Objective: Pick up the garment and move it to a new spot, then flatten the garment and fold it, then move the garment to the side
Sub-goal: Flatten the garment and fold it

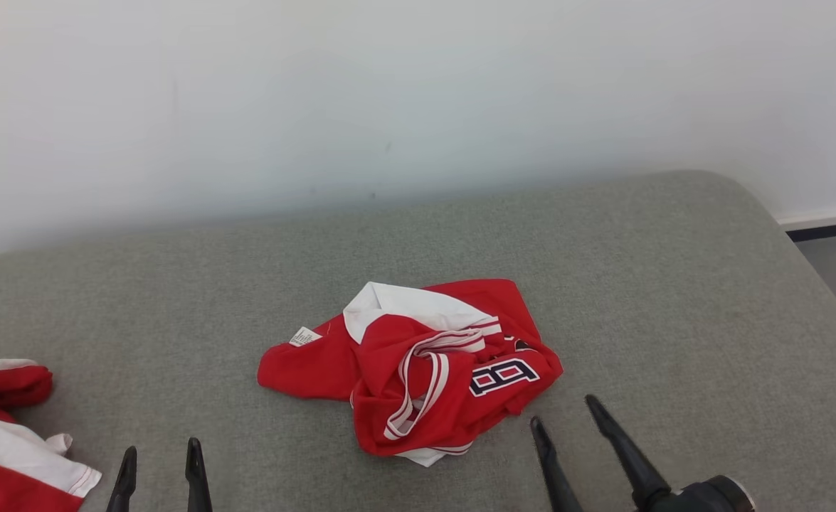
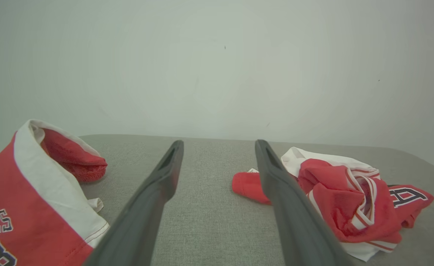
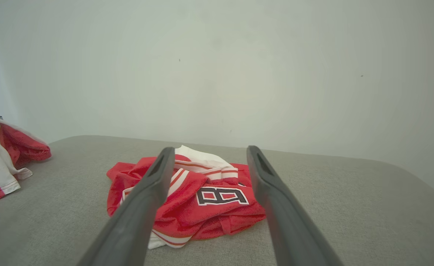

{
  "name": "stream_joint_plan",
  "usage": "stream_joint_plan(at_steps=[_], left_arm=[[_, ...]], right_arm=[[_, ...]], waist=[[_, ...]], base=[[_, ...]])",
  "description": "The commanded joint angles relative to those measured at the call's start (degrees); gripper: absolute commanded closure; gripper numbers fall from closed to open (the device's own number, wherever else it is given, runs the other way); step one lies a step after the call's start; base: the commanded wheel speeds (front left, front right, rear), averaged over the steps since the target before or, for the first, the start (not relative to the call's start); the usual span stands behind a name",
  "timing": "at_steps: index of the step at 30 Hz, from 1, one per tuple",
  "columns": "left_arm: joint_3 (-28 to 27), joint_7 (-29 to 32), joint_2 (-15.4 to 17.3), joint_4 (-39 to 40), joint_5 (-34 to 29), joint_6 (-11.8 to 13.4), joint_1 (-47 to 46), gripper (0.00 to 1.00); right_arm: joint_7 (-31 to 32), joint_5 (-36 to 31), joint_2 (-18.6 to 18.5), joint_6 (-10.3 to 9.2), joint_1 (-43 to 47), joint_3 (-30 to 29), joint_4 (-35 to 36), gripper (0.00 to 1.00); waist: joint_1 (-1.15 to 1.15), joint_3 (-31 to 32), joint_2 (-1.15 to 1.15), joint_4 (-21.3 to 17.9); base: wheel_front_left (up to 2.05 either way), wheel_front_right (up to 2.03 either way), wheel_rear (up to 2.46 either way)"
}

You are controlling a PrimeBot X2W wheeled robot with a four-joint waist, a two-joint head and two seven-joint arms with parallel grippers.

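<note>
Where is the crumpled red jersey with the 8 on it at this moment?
In the head view, the crumpled red jersey lies near the middle of the grey surface, just beyond the right claw; another red-and-white garment lies far to its left.

Crumpled red jersey [image 1: 418, 370] on grey couch [image 1: 674, 299]; second jersey [image 1: 12, 441] far left; left gripper [image 1: 160, 455] and right gripper [image 1: 565, 412] spread, empty.

Two garments [image 1: 418, 370] [image 1: 12, 441]; two end effectors [image 1: 162, 446] [image 1: 563, 409]
</note>
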State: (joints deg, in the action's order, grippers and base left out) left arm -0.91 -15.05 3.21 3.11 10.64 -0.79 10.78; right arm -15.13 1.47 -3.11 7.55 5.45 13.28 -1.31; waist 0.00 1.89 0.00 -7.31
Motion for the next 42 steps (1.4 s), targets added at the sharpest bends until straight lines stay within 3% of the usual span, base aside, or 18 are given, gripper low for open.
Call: stream_joint_plan(at_steps=[1,5,13,31,42], left_arm=[[-0.1,-0.2,-0.3,0.6,-0.2,-0.2,1.2,0.0],[-0.1,-0.2,-0.3,1.9,-0.2,-0.6,2.7,0.0],[0.6,-0.2,-0.4,2.7,-1.0,0.2,4.7,0.0],[2.2,-0.2,-0.3,1.1,-4.0,-2.4,4.8,0.0],[2.1,-0.2,-0.4,0.2,-3.9,-2.6,4.1,0.0]], right_arm=[[0.0,-0.5,-0.7,-0.13,0.7,0.6,0.1,0.0],[0.0,-0.6,-1.6,-0.13,1.8,2.3,0.7,0.0],[0.0,-0.5,0.2,-0.13,3.6,-5.1,2.2,0.0],[0.0,0.0,0.3,-0.13,5.2,-3.9,1.7,0.0],[0.0,0.3,0.3,-0.13,5.3,-4.7,1.6,0.0]], waist=[[0.0,0.9,0.0,0.9],[0.0,1.8,0.0,1.8],[0.0,2.6,0.0,2.8],[0.0,4.2,0.0,3.5],[0.0,4.2,0.0,3.7]], base=[[0.0,0.0,0.0],[0.0,0.0,0.0],[0.0,0.0,0.0],[0.0,0.0,0.0],[0.0,0.0,0.0]])
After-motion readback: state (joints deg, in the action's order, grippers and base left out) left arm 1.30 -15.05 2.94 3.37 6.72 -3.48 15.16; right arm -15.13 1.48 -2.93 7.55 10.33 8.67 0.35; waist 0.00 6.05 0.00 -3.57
